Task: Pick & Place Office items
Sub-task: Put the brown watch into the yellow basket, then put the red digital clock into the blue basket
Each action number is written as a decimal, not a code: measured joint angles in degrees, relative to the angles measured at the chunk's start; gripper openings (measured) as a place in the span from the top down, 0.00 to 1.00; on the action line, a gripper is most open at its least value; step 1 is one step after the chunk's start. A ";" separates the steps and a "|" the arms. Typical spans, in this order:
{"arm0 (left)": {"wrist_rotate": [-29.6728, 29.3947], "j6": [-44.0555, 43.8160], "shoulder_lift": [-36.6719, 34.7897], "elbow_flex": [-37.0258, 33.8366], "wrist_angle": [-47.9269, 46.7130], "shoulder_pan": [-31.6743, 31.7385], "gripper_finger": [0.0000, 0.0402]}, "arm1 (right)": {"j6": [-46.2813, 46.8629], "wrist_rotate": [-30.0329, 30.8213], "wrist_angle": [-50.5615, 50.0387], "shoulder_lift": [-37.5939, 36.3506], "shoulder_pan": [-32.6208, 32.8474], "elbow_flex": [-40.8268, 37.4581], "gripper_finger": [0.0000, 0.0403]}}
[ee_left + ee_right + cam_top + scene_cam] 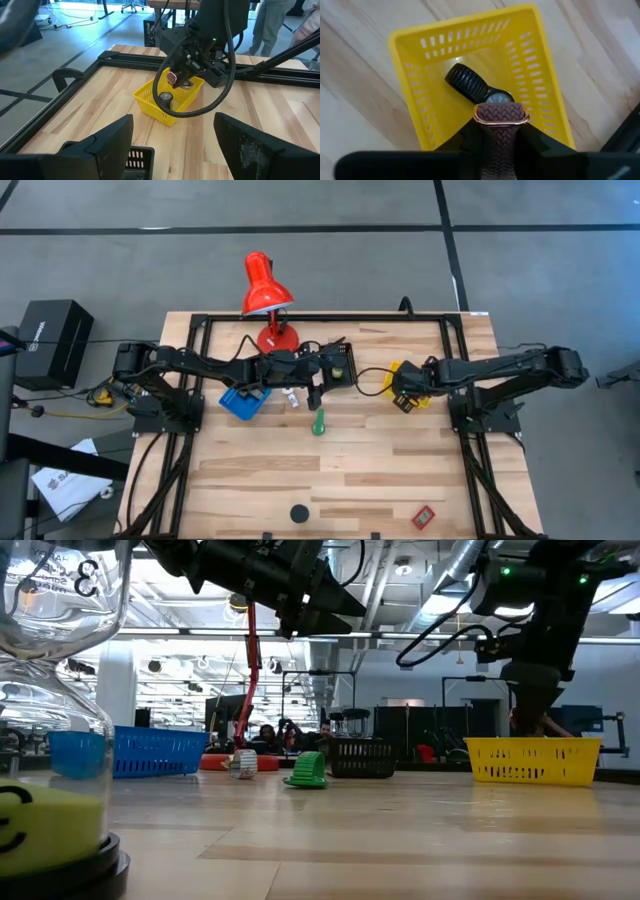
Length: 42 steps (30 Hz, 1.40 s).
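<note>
Yellow bin (470,75), centre frame, lies under our right claw (495,145), which pinches a braided watch band (500,116); released off-centre, it may catch the bin's rim.

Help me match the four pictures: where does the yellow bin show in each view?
High: yellow bin right of centre, mostly hidden under the right gripper.
Low: at the right, on the table.
Left wrist: centre, below the right arm.
Right wrist: fills the middle, a watch inside.
Shared landmark: the right gripper above it.
</note>
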 joint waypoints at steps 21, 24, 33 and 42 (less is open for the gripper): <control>0.00 0.00 0.00 0.00 0.11 0.01 0.32 | 4.39 0.01 1.19 0.00 0.18 0.02 0.67; 0.00 0.00 0.00 0.00 0.09 0.01 0.32 | 4.52 0.01 1.23 0.02 0.19 0.02 0.67; 0.00 0.00 0.00 0.00 0.09 0.01 0.32 | -1.89 -4.51 12.28 0.01 4.41 0.02 0.67; 0.00 0.00 0.00 0.00 0.09 -0.01 0.32 | -11.83 -4.55 25.99 0.00 12.18 0.02 0.67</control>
